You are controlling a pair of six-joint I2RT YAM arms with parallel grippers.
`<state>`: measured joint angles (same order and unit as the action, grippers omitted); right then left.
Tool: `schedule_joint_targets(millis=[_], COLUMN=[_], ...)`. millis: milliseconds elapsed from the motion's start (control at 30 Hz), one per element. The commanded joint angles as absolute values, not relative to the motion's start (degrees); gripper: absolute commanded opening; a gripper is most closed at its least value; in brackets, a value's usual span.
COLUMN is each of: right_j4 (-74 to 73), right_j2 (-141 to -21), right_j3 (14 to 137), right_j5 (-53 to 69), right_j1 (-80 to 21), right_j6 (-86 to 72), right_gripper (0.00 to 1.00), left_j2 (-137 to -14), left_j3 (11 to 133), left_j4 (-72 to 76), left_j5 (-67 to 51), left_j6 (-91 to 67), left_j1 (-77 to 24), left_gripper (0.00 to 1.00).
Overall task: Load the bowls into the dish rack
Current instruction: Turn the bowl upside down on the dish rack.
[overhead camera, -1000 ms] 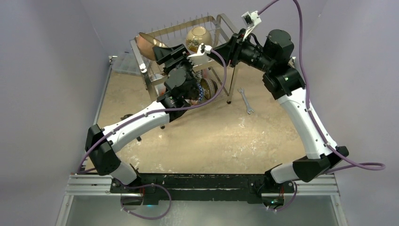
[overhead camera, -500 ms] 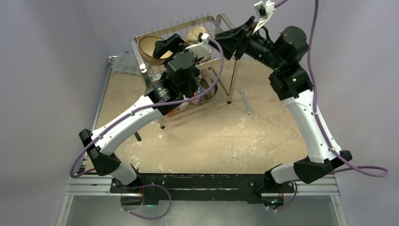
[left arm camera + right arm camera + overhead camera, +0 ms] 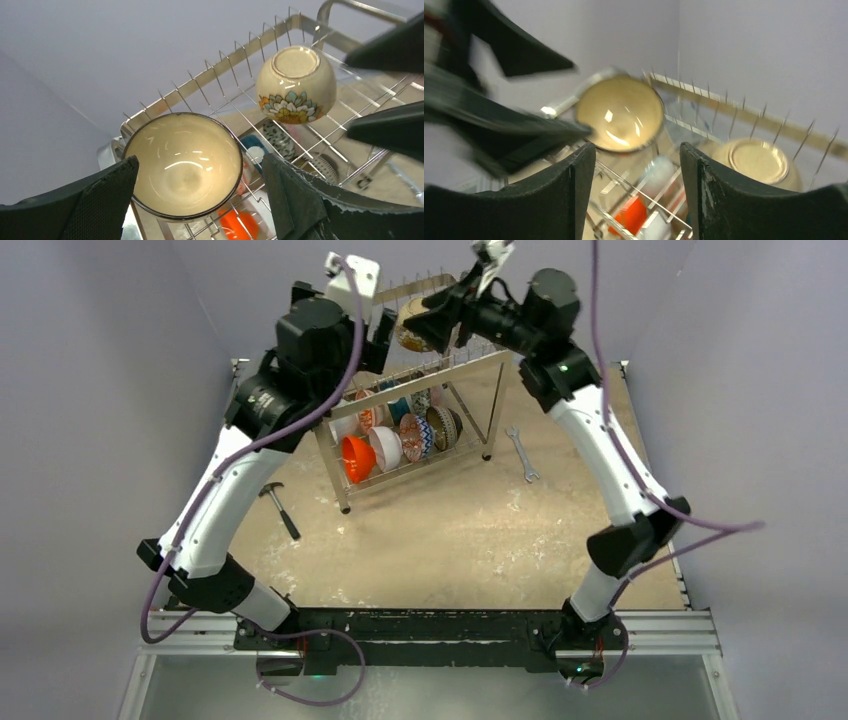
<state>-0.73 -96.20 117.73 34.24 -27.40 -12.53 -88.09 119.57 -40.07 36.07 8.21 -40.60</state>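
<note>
On the dish rack (image 3: 200, 81), two glossy cream bowls (image 3: 185, 160), one upturned, flowered, both jaws wide, empty.

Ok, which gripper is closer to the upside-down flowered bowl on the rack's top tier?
Right. The right gripper hangs open just beside the flowered bowl, not touching it. The left gripper, also open, is farther off, facing the plain cream bowl.

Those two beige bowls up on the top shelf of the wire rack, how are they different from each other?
The plain bowl leans with its opening toward the left wrist camera; the flowered bowl shows its base instead. The plain bowl's inside is glossy cream with a dark rim; the flowered bowl's outside carries orange and teal petals. Both are beige and sit on the top tier of the dish rack.
</note>
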Motion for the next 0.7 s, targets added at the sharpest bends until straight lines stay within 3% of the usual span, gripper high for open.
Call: schedule_joint_targets(millis=[0,433,667], right_j4=[-5.2,-14.0,-15.4], right_j2=[-100.8,-110.2,-113.6], right_j3=[118.3,132.2,135.6], right_j5=[36.6,34.3,32.3], right_j1=[-27.2,-37.8,-41.2], right_j6=[-8.9,1.6,2.4], right_gripper=[0.67,0.69,0.68], left_j2=[-86.1,-83.1,-80.7], left_j3=[124.3,117.0,111.1], left_j4=[-44.9,-43.3,-38.1], left_j5=[24.3,0.6,-11.6], left_j6=[-4.3,-18.6,-22.3], left_j1=[-32.7,-3.1,3.4], left_gripper=[0.91,0.92,0.89])
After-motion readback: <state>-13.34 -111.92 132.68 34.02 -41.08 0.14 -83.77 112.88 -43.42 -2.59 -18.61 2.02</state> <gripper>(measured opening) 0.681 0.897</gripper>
